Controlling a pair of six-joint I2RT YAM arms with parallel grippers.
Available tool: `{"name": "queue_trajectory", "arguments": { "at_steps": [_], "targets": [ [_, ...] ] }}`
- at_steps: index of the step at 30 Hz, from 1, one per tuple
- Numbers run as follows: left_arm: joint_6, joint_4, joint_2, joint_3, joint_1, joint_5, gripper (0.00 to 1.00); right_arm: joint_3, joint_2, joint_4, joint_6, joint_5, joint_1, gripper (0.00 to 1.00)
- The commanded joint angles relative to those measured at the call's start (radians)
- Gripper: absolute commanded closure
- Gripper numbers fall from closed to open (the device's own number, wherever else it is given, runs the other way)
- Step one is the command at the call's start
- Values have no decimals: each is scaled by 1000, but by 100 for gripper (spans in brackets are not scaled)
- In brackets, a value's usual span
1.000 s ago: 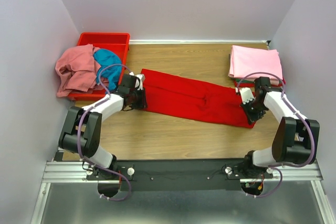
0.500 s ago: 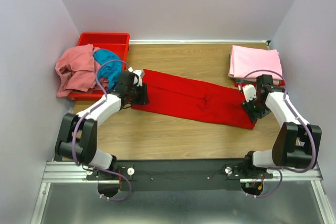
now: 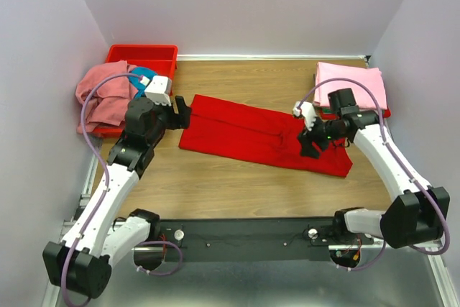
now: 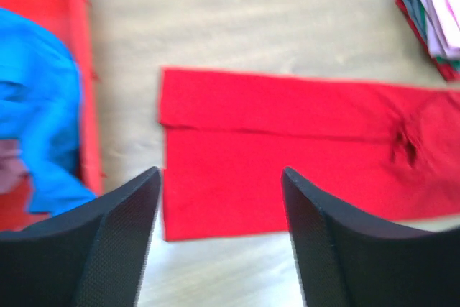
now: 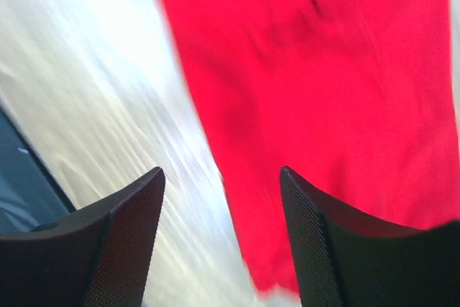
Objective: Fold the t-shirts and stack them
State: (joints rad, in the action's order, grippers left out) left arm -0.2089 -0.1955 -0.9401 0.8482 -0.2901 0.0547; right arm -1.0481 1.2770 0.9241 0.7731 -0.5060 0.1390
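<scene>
I see the red t-shirt (image 3: 262, 134) lying flat as a long folded band across the middle of the wooden table (image 3: 244, 80), running from centre left down toward the lower right. My left gripper (image 3: 181, 113) hangs over its left end, fingers apart with nothing between them; the wrist view shows the cloth below the gap. My right gripper (image 3: 310, 146) hangs over the right part of the shirt, fingers likewise spread and empty. In the upper left, a salmon pink shirt (image 3: 100, 95) and a teal shirt (image 3: 146, 77) spill over the red bin (image 3: 144, 53). In the upper right, a light pink shirt (image 3: 350, 84) tops a folded stack (image 4: 438, 41).
</scene>
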Motion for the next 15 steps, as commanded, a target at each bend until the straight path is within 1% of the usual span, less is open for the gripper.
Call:
{"name": "queue_trajectory", "arguments": {
  "at_steps": [1,3,4,5,6,7,8,9,11,13,15],
  "targets": [
    [32,22,67,-20,-1,-153,17,-21,-13,-91,48,-225,104,25],
    [31,21,86,-35,-1,-183,14,-36,22,-128,49,-224,155,24],
    [19,13,98,-41,-1,-200,13,-62,44,-137,46,-207,221,24],
    [11,10,106,-44,-1,-214,12,-75,68,-146,35,-186,255,24],
    [6,8,119,-47,-1,-243,12,-88,124,-166,28,-127,331,24],
    [-7,1,127,-46,-1,-260,12,-114,152,-178,19,-86,376,24],
    [-15,-5,136,-44,-1,-291,12,-134,186,-180,20,-6,417,24],
    [-24,-13,155,-32,0,-306,12,-150,243,-191,14,35,500,25],
    [-55,-64,176,-8,3,-308,12,-203,304,-205,-12,131,577,25],
    [-73,-97,223,15,3,-296,13,-237,375,-229,-34,170,655,25],
    [-93,-104,260,22,3,-267,12,-273,415,-269,-69,208,701,25]
  ]
}}
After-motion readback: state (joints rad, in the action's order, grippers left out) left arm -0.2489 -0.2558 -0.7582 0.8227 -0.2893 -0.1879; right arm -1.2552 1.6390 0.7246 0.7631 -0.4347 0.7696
